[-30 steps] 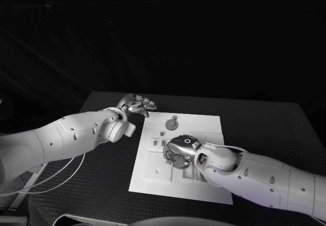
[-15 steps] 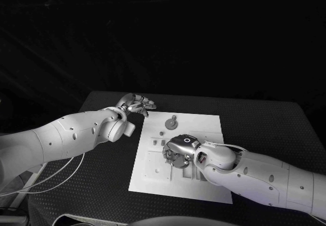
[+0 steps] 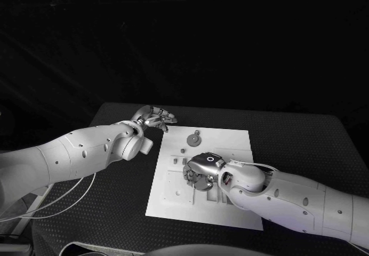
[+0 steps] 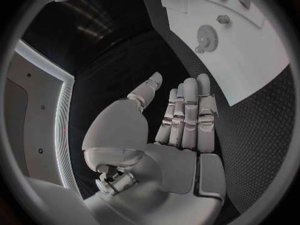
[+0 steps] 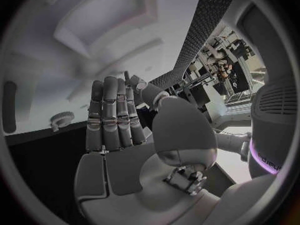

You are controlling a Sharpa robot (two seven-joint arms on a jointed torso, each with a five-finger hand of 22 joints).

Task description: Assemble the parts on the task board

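Observation:
The white task board (image 3: 231, 140) lies in the middle of the black table. A round grey gear part (image 3: 194, 140) lies flat near its far edge, with small parts (image 3: 183, 152) just in front of it. My right hand (image 3: 200, 172) hovers low over the board's middle, palm down, and covers the slots beneath it. In the right wrist view my right hand (image 5: 122, 130) has straight fingers and holds a small part, with the gear (image 5: 60, 118) beyond them. My left hand (image 3: 154, 118) is off the board's far left corner. The left hand (image 4: 172, 130) is flat and empty, with the gear (image 4: 205, 36) and the board (image 4: 250, 65) ahead.
The black textured table top (image 3: 299, 138) extends to the right of and behind the board. My left forearm (image 3: 85, 152) comes in from the left toward the board's far left corner. My right forearm (image 3: 292, 200) crosses the board's near right corner.
My right hand has shifted slightly to the left over the board's middle. The left hand and the gear have not moved.

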